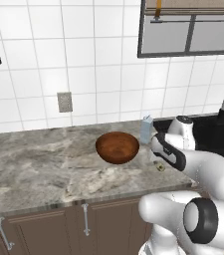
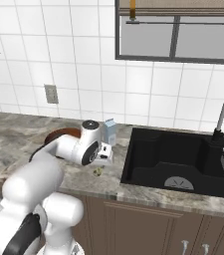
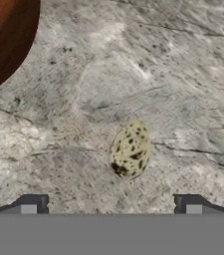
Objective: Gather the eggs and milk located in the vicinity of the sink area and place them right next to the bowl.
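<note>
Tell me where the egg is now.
The speckled egg lies on the counter between the bowl and the sink, under the open gripper.

Both base views look forward and down, from left and right, sharing the desk (image 1: 34, 164). The hand view looks straight down, close to the desk.

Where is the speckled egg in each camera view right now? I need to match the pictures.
Left base view: egg on the counter, right of centre, just below the arm's wrist.
Right base view: egg left of centre, under the hand.
Hand view: egg at centre.
Shared landmark: the bowl, a short way from it.
</note>
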Robot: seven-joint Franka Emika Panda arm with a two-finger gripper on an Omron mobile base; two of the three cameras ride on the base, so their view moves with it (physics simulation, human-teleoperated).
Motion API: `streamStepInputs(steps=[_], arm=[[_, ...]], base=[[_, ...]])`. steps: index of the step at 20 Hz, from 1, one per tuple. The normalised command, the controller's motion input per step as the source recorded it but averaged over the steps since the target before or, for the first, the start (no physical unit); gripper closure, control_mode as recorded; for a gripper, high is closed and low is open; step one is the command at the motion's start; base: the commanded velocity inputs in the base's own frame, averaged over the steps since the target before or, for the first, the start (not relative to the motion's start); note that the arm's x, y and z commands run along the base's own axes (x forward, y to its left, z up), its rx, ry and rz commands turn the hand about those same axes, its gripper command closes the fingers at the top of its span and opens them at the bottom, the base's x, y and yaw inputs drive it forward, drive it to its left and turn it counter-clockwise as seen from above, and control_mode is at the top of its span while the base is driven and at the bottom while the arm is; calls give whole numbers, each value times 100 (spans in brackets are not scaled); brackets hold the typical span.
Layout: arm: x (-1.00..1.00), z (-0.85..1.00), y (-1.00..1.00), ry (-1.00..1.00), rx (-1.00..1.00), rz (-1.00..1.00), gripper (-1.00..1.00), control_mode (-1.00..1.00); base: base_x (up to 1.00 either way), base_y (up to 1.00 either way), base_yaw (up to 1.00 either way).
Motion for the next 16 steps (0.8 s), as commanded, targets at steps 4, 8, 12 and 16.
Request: streamStepInputs(steps=[4,8,12,16], arm=[[10,-26,0,5,0,0,-100,-100],[7,-23,0,4,0,0,-100,-100],[13,-24,0,4,0,0,-100,-100],[15,-19,0,5,0,0,-100,-100]], base=[[0,0,0],[0,0,0],[0,0,0],[0,0,0]])
